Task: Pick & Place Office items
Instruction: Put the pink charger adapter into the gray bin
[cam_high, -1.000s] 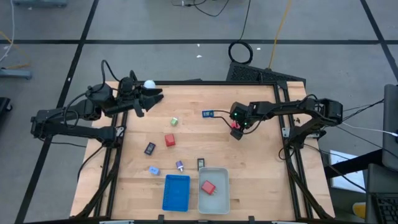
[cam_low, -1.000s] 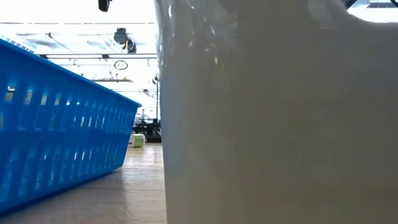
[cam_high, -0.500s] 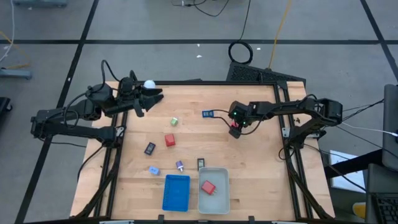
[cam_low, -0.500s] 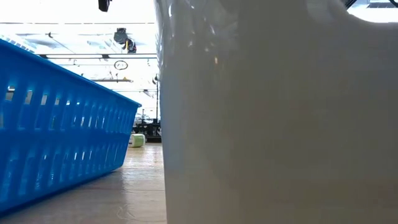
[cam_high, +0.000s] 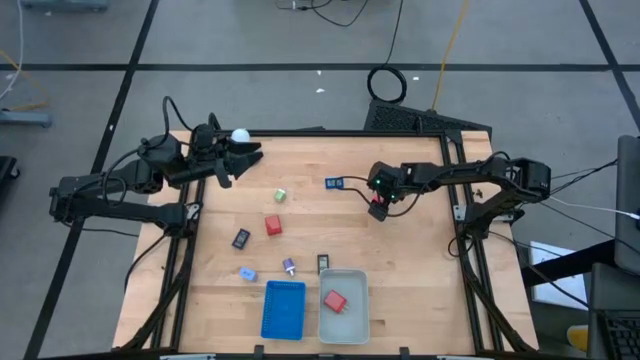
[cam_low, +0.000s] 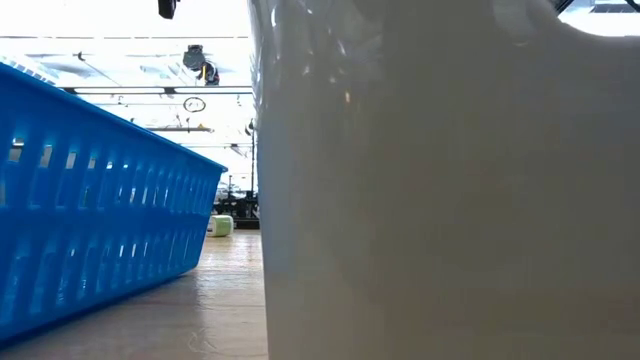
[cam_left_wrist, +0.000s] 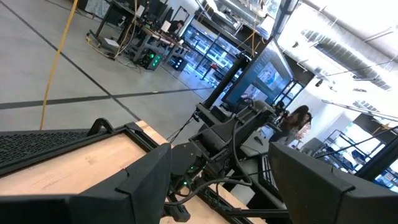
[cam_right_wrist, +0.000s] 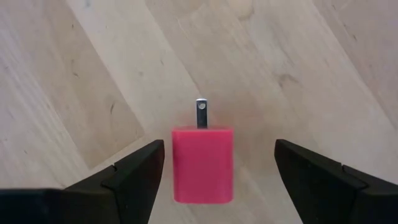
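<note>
A: Since a second ago, only the right gripper (cam_high: 379, 211) has edged slightly leftward; nothing else has shifted.

B: Its state?

A: Wide apart, straddling a red blocky plug (cam_right_wrist: 203, 164) with a metal prong, lying on the wooden table (cam_high: 420, 270), untouched.

B: Count the items, lower frame upward.

A: One red block (cam_high: 334, 300) in the pale grey tray (cam_high: 345, 326), beside the blue slotted tray (cam_high: 283, 309). Then one light blue piece (cam_high: 247, 273), one purple-topped piece (cam_high: 288, 266), two small black items (cam_high: 323, 264), a red cube (cam_high: 273, 226), one green piece (cam_high: 280, 196).

B: Left side?

A: Upper left, the left gripper (cam_high: 232, 160) sits spread by the white ball (cam_high: 240, 136). The low view is blocked by tray walls.
</note>
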